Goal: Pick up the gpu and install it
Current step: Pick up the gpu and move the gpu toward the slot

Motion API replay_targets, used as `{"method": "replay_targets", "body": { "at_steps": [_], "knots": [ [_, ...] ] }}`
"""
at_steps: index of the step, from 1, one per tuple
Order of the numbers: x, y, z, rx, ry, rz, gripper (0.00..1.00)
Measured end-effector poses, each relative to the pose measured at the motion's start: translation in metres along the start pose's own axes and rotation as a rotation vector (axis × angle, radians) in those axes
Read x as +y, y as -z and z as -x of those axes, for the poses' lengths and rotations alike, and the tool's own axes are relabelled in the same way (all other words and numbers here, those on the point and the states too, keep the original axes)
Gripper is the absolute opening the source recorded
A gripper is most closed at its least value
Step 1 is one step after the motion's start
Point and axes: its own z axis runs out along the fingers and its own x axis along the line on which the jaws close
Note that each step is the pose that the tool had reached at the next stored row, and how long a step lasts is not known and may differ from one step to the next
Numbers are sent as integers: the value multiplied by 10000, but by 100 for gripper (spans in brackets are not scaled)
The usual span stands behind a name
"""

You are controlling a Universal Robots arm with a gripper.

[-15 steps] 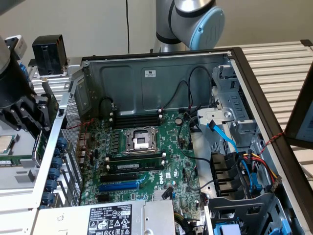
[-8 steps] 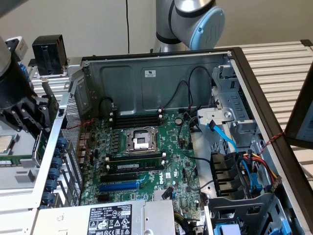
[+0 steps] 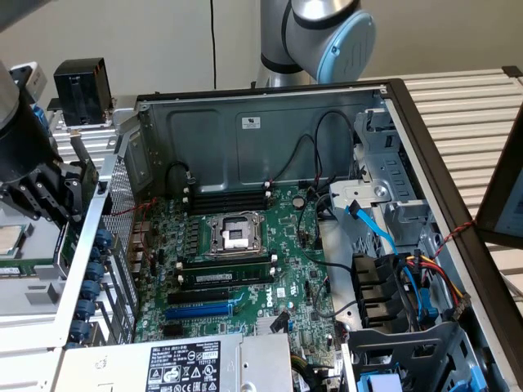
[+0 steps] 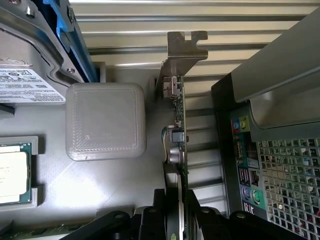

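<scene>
The gpu [image 4: 178,125] stands on edge outside the computer case, seen edge-on as a thin green card with a silver metal bracket [image 4: 184,52] at its far end. My gripper [image 4: 177,220] straddles its near end. The dark fingers [image 4: 159,212] sit tight against both faces, shut on the card. In the exterior view, my gripper [image 3: 69,204] hangs low at the exterior view's left, just outside the case's perforated rear wall [image 3: 122,245]. The green motherboard [image 3: 245,245] lies open inside the case, with a blue slot [image 3: 200,310] near the front.
A grey square block [image 4: 105,122] and a processor chip [image 4: 12,175] sit on the grey tray beside the card. The case's rear port panel [image 4: 245,165] stands close on the card's other side. Cables and drive bays [image 3: 392,286] crowd the case's right; the power supply [image 3: 180,363] lies in front.
</scene>
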Motion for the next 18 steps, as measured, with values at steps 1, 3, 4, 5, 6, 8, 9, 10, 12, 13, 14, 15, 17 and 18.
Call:
{"method": "replay_targets", "body": {
  "at_steps": [1, 3, 4, 5, 6, 8, 9, 10, 12, 13, 14, 15, 17, 18],
  "knots": [
    [0, 0, 0, 0, 0, 0, 27],
    [0, 0, 0, 0, -1, 3, 27],
    [0, -1, 0, 0, -2, 8, 27],
    [0, -1, 1, 0, -3, 19, 27],
    [0, -1, 1, 1, -6, 36, 27],
    [0, -2, 0, 6, -14, 79, 27],
    [0, -2, 0, 8, -18, 102, 27],
    [0, -2, 0, 10, -23, 123, 27],
    [1, 0, 0, 18, -30, 158, 27],
    [1, 4, 1, 23, -33, 169, 27],
    [2, 12, 2, 31, -35, 176, 27],
    [3, 21, 4, 38, -38, 183, 27],
    [7, 54, 9, 56, -41, 186, 27],
    [9, 70, 12, 60, -42, 187, 27]
  ]
}}
